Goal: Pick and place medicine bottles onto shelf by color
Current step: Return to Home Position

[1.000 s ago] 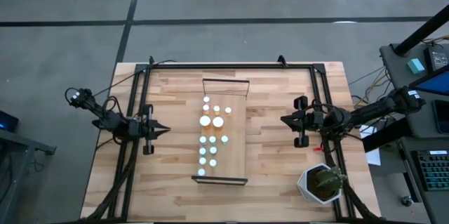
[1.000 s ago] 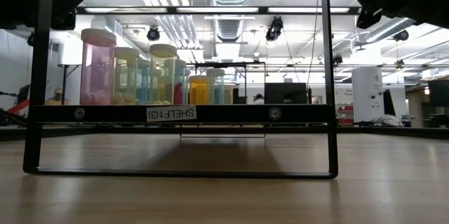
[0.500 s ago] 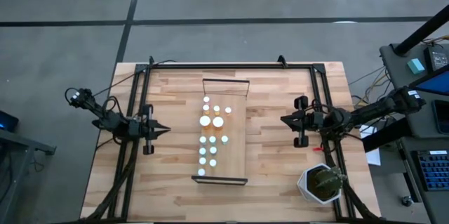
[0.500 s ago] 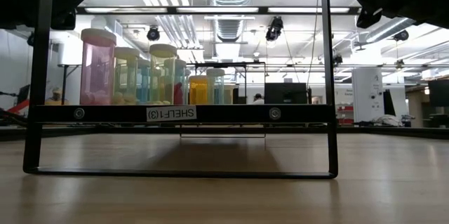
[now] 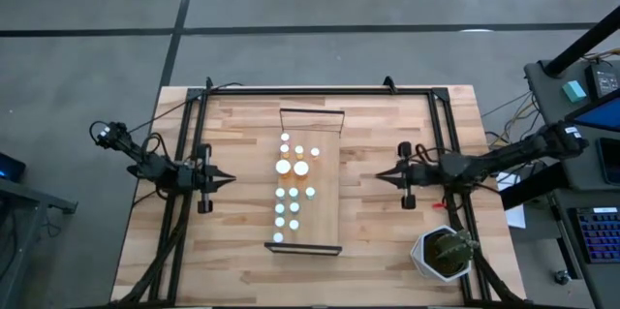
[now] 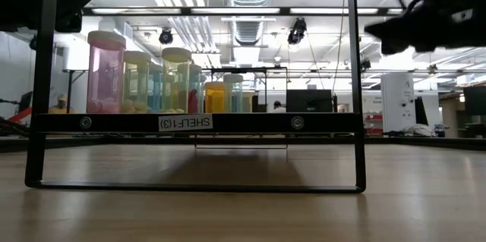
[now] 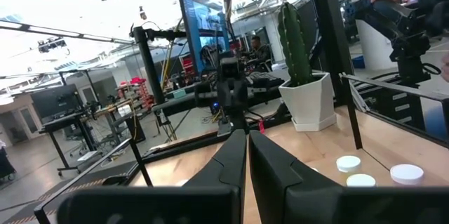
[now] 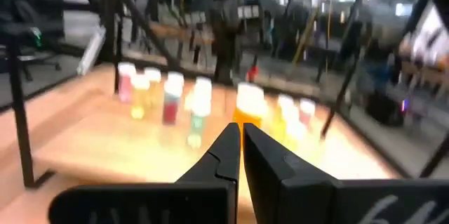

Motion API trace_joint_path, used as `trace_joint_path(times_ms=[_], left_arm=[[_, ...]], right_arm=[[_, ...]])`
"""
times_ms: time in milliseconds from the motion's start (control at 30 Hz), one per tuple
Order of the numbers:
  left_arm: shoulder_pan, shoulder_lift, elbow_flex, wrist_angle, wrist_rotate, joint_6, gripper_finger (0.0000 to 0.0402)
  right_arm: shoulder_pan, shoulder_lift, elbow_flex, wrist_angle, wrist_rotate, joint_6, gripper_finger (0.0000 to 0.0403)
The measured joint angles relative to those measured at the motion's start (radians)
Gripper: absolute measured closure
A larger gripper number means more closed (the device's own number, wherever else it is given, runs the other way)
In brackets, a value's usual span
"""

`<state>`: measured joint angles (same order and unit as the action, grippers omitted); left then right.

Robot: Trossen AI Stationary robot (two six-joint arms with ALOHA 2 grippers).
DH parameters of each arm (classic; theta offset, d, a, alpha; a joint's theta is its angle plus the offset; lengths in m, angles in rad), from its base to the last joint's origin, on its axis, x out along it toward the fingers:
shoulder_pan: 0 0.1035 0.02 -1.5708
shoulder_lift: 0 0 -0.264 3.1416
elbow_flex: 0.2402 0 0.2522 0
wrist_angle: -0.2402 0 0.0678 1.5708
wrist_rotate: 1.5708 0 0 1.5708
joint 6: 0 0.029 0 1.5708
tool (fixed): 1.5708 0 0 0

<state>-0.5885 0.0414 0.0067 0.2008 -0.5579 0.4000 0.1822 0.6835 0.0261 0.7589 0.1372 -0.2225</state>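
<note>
The bottles [image 5: 301, 168] stood in rows on the shelf [image 5: 325, 214], which lay along the middle of the counter [image 5: 242, 251]. The left tool [image 5: 223, 178], fingers together, hung between the left edge and the shelf. The right tool [image 5: 380, 175], fingers likewise together, hung between the shelf and the right edge. A cactus [image 5: 444, 254] sat at a right-hand corner of the counter.

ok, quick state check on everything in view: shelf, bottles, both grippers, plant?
Shelf: flat on the table, loaded.
Bottles: all upright, capped, standing on it.
Left gripper: shut, empty, off the shelf's left side.
Right gripper: shut, empty, off the shelf's right side.
Cactus pot: upright, at the table corner near the right arm.
</note>
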Motion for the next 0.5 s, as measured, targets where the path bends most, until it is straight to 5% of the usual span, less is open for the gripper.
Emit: trace_joint_path(times_ms=[300, 500], left_arm=[[0.0, 0.0, 0.0, 0.0, 0.0, 0.0, 0.04], [0.0, 0.0, 0.0, 0.0, 0.0, 0.0, 0.04]], right_arm=[[-0.066, -0.042, -0.014, -0.075, -0.01, 0.038, 0.0394], [-0.076, -0.259, -0.014, -0.394, -0.016, 0.021, 0.0394]])
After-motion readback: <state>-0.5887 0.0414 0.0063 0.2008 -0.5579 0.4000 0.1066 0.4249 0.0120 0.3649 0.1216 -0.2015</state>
